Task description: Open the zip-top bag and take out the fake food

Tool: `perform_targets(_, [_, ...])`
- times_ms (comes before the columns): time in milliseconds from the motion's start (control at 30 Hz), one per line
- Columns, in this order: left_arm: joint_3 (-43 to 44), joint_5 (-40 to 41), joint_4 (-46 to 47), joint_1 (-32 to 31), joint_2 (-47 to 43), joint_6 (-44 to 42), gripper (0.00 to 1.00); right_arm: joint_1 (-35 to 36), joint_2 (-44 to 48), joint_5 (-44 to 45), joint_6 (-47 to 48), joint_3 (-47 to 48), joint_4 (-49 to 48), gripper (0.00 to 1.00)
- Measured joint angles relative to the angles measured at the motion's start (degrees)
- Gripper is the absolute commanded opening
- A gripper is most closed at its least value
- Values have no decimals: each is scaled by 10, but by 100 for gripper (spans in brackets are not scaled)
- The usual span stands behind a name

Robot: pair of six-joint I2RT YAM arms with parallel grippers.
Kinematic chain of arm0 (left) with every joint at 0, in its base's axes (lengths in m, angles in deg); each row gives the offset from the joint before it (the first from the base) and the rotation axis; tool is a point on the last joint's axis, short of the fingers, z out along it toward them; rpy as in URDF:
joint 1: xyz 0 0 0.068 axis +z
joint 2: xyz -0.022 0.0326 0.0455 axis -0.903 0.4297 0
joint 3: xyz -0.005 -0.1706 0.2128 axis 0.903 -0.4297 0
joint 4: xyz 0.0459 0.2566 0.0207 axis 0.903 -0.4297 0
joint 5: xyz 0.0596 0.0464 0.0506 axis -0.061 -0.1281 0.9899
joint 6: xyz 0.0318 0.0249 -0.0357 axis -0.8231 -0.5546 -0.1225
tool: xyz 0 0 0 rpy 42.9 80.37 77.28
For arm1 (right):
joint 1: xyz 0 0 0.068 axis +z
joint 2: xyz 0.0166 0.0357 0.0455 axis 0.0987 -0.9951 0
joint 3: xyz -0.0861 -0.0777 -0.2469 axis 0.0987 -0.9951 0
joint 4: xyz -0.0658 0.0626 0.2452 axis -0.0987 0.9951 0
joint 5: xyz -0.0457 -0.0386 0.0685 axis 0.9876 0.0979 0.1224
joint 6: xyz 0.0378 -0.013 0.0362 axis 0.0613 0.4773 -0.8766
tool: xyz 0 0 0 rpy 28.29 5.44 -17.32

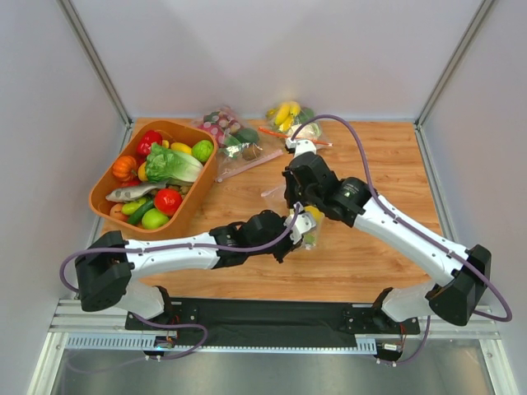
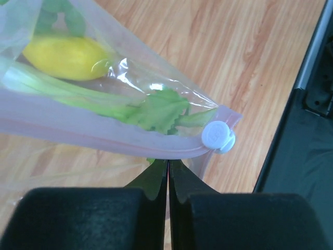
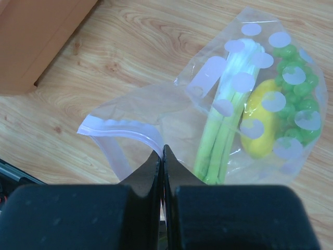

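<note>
Left fingers (image 2: 153,182): closed, bag (image 2: 78,133) pinched just below its pink zip strip, beside the white slider (image 2: 218,136).
Right fingers (image 3: 148,172): closed on the bag's film.
Bag: held up between both arms and judged already opened.
Stalk (image 3: 221,130), lemon (image 3: 260,125), grapes (image 3: 296,99): inside the bag, none removed.
Beyond: wooden surface (image 1: 387,156), orange basket (image 1: 202,185), grape bag (image 1: 230,132), banana bag (image 1: 288,115), white walls (image 1: 272,49).

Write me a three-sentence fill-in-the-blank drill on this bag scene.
1. The left gripper and right gripper are both ___ on the zip-top bag.
2. The slider on the pink zip strip is coloured ___.
3. The lemon-like piece inside the bag is coloured ___.

Missing words: shut; white; yellow.
</note>
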Motion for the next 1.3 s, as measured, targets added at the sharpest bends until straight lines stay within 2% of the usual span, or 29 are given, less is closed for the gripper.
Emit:
perform_targets(467, [-68, 85, 2, 0, -57, -1, 0, -28, 22, 7, -2, -53, -3, 0])
perform_targets(600, [-68, 111, -3, 0, -70, -1, 0, -37, 34, 3, -2, -73, -3, 12])
perform_targets(667, [-68, 122, -6, 0, -74, -1, 0, -42, 45, -5, 0, -82, -3, 25])
perform_targets(700, [-69, 125, -7, 1, -75, -1, 0, -45, 52, -10, 2, -86, -3, 39])
perform_targets(800, [-72, 135, -11, 4, -83, 1, 0, -56, 73, -23, 5, -95, -6, 62])
perform_targets(867, [-74, 138, -15, 5, -93, 3, 0, -63, 89, -35, 8, -101, -13, 70])
perform_targets(900, [-75, 139, -16, 6, -98, 5, 0, -66, 98, -39, 11, -104, -17, 78])
perform_targets(1100, [-82, 144, -30, 8, -126, 14, 0, -98, 123, -50, 15, -125, -35, 82])
perform_targets(1300, [-96, 144, -41, 8, -135, 21, 0, -151, 100, -80, 11, -175, -63, 82])
